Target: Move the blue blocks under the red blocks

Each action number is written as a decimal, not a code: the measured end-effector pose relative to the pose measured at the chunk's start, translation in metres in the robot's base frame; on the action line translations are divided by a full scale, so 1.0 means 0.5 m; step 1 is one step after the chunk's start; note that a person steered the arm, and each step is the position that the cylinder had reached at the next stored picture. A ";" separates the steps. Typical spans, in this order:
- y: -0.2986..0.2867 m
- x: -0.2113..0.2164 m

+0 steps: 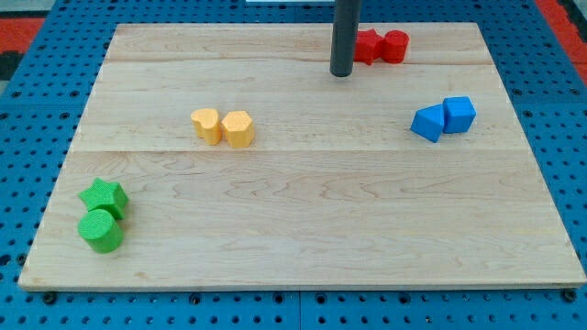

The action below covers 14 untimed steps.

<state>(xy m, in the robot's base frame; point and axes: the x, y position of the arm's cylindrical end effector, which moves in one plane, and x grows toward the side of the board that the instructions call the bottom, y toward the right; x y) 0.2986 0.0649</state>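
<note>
My tip (pixel 342 73) is a bare rod end with no jaws, carrying nothing, resting on the wooden board (pixel 303 211) just to the view's left of the two red blocks (pixel 382 46). The blue cube (pixel 459 115) and the blue angular block (pixel 426 123) touch each other, lower and well to the view's right of my tip. They appear light, rigid and free-sliding; I judge a push on their right-hand faces best, since off-centre contact may spin or separate them. Yellow blocks (pixel 224 126) and green blocks (pixel 102 214) lie far left.
</note>
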 end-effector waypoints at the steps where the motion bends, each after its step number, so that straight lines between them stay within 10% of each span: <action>1: 0.004 0.000; 5: 0.295 0.085; 12: 0.422 0.177; 14: 0.301 0.200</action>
<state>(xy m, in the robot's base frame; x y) 0.3988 0.2152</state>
